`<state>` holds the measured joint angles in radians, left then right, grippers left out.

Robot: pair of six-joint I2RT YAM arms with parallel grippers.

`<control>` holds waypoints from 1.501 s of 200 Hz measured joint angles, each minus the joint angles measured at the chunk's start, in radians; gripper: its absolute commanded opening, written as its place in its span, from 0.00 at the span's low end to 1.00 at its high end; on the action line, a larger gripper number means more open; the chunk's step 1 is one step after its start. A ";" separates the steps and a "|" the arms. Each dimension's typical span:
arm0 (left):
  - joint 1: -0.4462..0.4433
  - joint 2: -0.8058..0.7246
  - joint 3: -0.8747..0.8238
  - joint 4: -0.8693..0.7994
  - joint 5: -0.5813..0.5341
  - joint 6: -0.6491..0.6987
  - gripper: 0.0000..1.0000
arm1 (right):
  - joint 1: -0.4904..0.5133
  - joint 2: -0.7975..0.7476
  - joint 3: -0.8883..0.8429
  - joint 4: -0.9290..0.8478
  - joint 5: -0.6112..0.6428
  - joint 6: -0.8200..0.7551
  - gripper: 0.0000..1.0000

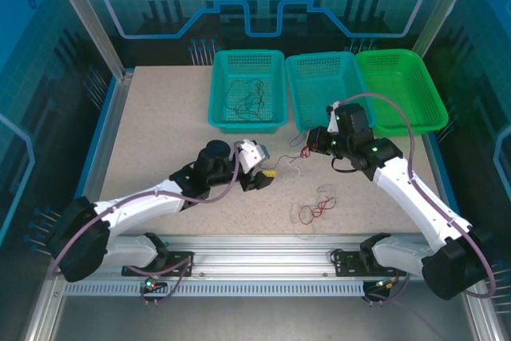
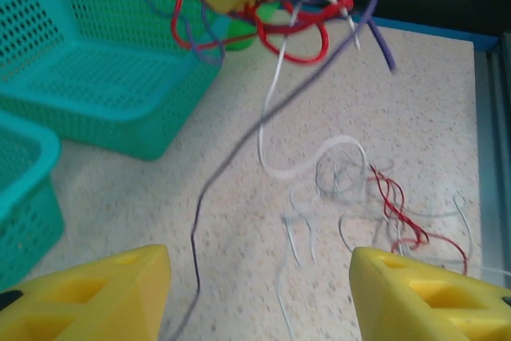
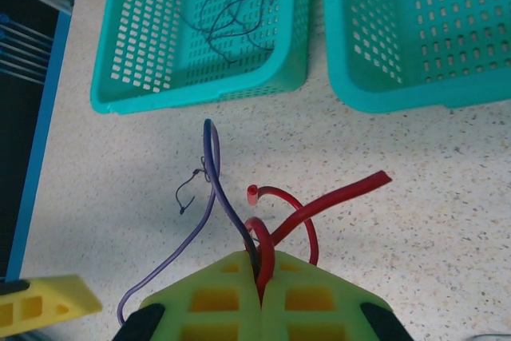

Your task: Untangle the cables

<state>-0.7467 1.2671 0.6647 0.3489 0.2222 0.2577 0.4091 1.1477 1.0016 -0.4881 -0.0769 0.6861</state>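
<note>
Several steps in, judging by the dark wires (image 1: 249, 100) lying in the left teal basket (image 1: 247, 128), and now working on teasing one strand out of a mixed clump. Pinching that clump of red and purple wires (image 3: 327, 207) with the right gripper (image 3: 260, 281), fully closed on the strands, just in front of the middle teal basket (image 1: 294, 97). Dangling from that grip, in the left wrist view: red loops, a white strand and a long purple strand (image 2: 196, 237) trailing down toward the table (image 1: 160, 133).

Holding the left gripper (image 2: 259, 297) wide apart and gripping nothing, high over the table just beside the right one. Straddling the purple strand between the yellow fingers (image 2: 112, 293), apparently without touching it.

Leaving a small loose tangle of red and white wires (image 1: 315, 209) on the table nearer the arm bases, well apart from the baskets.

Probably calling next for closing the left gripper on the purple strand alone. Then drawing it slowly sideways, away from the right gripper, watching for red loops snagging and dragging along.
</note>
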 measured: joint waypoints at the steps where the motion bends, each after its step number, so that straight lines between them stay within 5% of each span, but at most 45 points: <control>1: -0.002 0.003 0.002 0.003 -0.001 0.002 0.63 | 0.000 0.000 0.000 0.000 0.000 0.000 0.00; 33: -0.037 0.086 0.073 0.123 -0.016 0.059 0.64 | 0.012 -0.010 0.006 -0.016 -0.010 -0.011 0.00; 50: -0.045 0.117 0.090 0.176 -0.017 0.072 0.56 | 0.012 -0.012 0.006 -0.024 -0.010 -0.011 0.00; 94: -0.051 0.163 0.106 0.219 -0.023 0.097 0.00 | 0.012 -0.012 0.006 -0.028 -0.014 -0.010 0.00; 149: -0.053 0.135 0.093 0.241 -0.082 0.081 0.00 | -0.011 -0.018 0.002 -0.080 0.094 0.029 0.02; 205: 0.040 -0.153 -0.010 0.214 -0.238 -0.135 0.00 | -0.341 -0.130 -0.242 -0.140 0.243 0.071 0.06; 247: 0.122 -0.245 0.001 0.116 -0.203 -0.232 0.00 | -0.432 -0.126 -0.328 -0.126 0.171 0.026 0.00; 269: 0.111 -0.164 0.039 0.063 -0.059 -0.211 0.25 | -0.425 -0.126 -0.326 -0.079 0.052 -0.005 0.00; 300: 0.021 -0.019 0.047 0.056 0.061 -0.129 0.46 | -0.383 -0.126 -0.265 -0.069 -0.058 -0.035 0.00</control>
<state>-0.7254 1.2480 0.7113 0.4049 0.2836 0.1287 0.0261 1.0214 0.7364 -0.5571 -0.1352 0.6510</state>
